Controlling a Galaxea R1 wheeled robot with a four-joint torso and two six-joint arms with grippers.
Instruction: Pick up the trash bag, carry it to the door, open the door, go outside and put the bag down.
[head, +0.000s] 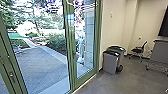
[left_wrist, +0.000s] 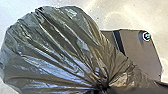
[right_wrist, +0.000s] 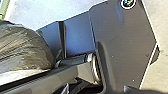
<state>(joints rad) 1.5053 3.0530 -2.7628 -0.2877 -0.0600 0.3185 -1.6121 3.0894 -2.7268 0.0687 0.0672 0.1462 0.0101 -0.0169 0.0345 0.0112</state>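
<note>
Judging by folds bunched low in the left wrist view, have trash bag (left_wrist: 47, 50) picked up, pinched by left pincer (left_wrist: 101, 88). Cannot tell right pincer's state. Look near green-framed door (head: 71, 47), head view's centre, seemingly closed; have opening, exiting, setting down left.

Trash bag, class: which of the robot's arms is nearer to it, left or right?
Left. The left wrist is close to the gathered neck of the trash bag; the right wrist is off to one side, apparently farther away.

Dk chair (head: 137, 50) on gray flr (head: 125, 80) nr wall (head: 148, 22).
</note>
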